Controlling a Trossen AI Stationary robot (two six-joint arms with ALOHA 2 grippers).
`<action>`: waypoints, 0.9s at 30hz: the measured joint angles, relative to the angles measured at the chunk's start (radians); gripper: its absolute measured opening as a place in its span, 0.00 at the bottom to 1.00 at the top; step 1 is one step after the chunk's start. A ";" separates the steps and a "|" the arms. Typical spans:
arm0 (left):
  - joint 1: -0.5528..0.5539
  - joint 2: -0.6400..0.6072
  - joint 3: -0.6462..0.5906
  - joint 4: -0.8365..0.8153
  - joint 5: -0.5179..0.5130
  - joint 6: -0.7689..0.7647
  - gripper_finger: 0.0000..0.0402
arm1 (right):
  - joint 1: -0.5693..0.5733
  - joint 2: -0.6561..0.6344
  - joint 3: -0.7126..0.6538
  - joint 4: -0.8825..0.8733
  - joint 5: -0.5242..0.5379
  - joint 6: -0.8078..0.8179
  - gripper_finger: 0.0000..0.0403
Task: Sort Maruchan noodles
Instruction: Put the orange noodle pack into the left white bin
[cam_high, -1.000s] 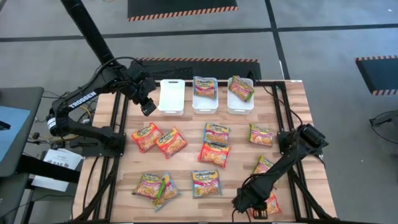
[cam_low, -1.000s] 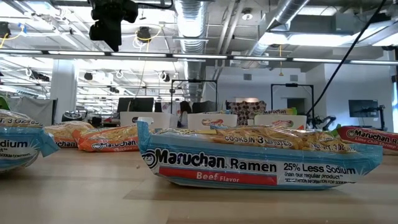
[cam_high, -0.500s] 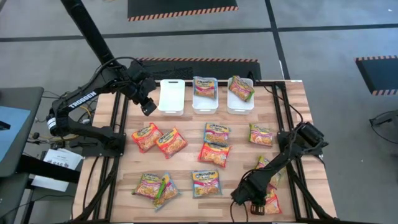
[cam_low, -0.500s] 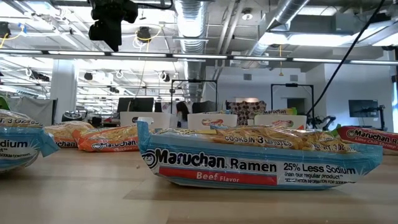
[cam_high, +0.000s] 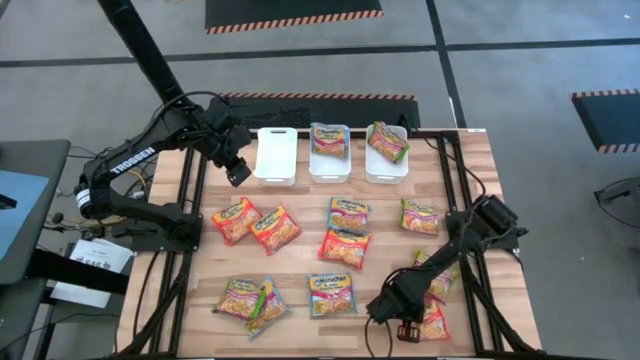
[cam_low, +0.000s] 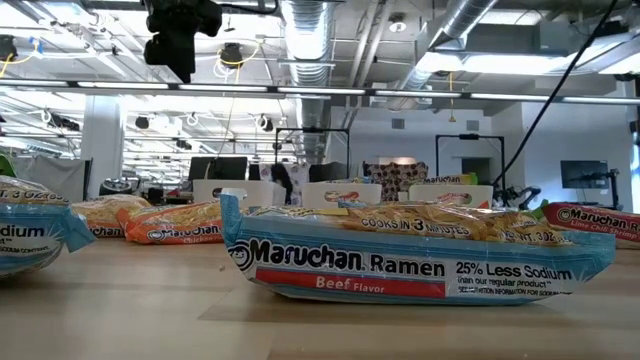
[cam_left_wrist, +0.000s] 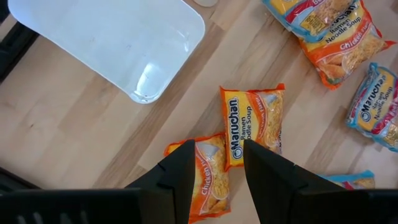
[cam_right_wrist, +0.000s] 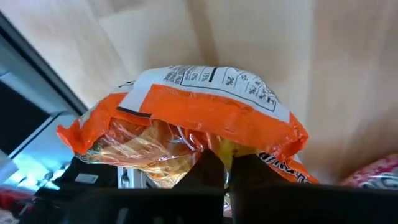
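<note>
We are looking down on a wooden table (cam_high: 300, 265) strewn with flat, shiny noodle packets (cam_high: 343, 247), with three white bins (cam_high: 276, 155) lined along the far edge; two of the bins are already holding a packet each, and the one nearest our left arm is sitting bare. Our right gripper (cam_high: 408, 326) is working low at the near right corner of the table, its fingers pinched shut on the crimped edge of an orange packet (cam_right_wrist: 205, 115), which is still lying crumpled in front of its wrist camera. Our left gripper (cam_left_wrist: 214, 168) is hovering beside the bare bin with its fingers parted narrowly around nothing, looking down on two orange packets below. We are judging these packets to be light and crinkly, with a slippery film and a brittle noodle block inside, so a hard squeeze across the middle could crack the contents. The sealed end flap, or a gentle pinch across a short edge, seems the safest place to be taking hold.
</note>
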 joint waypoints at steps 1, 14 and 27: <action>0.000 0.000 0.000 0.000 -0.001 0.008 0.30 | -0.003 0.001 0.010 -0.012 0.011 0.000 0.02; 0.000 0.000 0.000 0.000 -0.005 0.085 0.30 | -0.076 0.003 0.225 -0.136 0.180 0.085 0.02; 0.000 0.000 0.000 0.000 -0.005 0.118 0.30 | -0.206 0.001 0.426 -0.331 0.358 0.087 0.02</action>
